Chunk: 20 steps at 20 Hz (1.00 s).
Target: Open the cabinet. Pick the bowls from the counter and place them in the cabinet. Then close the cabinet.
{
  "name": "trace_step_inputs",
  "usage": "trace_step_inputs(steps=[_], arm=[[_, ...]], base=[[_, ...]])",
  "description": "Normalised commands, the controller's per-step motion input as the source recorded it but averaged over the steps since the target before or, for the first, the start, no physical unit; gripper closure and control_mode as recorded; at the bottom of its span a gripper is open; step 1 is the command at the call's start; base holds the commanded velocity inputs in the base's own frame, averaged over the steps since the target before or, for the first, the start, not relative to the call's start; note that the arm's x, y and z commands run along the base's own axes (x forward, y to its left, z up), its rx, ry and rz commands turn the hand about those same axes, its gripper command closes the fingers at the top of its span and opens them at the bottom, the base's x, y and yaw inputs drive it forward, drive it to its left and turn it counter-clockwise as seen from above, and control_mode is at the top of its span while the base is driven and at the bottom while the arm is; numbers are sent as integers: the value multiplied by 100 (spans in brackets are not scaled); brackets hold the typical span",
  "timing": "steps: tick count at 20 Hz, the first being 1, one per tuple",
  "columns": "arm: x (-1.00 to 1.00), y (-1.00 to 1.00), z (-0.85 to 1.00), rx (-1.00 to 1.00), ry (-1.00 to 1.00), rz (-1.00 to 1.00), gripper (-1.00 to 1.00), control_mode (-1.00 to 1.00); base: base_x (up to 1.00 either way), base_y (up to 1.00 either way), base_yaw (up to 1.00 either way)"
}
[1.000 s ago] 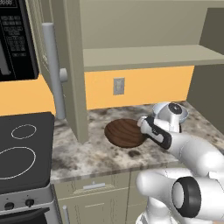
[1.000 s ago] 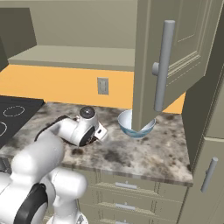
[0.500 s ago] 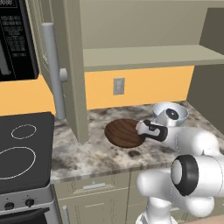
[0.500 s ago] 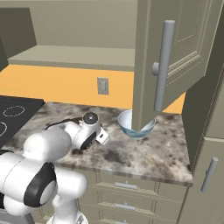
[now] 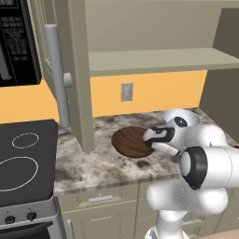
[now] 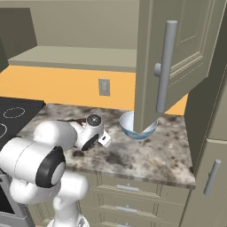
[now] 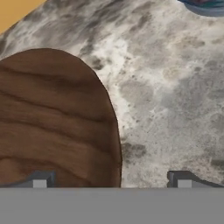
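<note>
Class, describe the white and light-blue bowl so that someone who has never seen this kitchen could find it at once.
Start at the speckled counter under the open wall cabinet. The bowl sits toward the back, just below the open door with the silver bar handle. Unlike the wide, shallow wooden bowl nearer the stove, it is small, deep and pale.

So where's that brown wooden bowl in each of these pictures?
Left base view: brown bowl mid-frame on the counter, beside the robot's hand.
Right base view: hidden behind the arm.
Hand view: brown bowl at left.
Shared landmark: the speckled counter.
</note>
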Motion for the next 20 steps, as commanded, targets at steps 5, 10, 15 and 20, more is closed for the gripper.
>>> trace_step_inputs(steps=[5,10,15,20], arm=[[15,0,-5,2,3,0,-100,-100],[15,0,-9,1,3,0,-100,-100],[16,0,-12,1,1,0,-100,-100],[18,0,-15,1,1,0,-100,-100]], base=[[0,0,0],[0,0,0],[0,0,0],[0,0,0]])
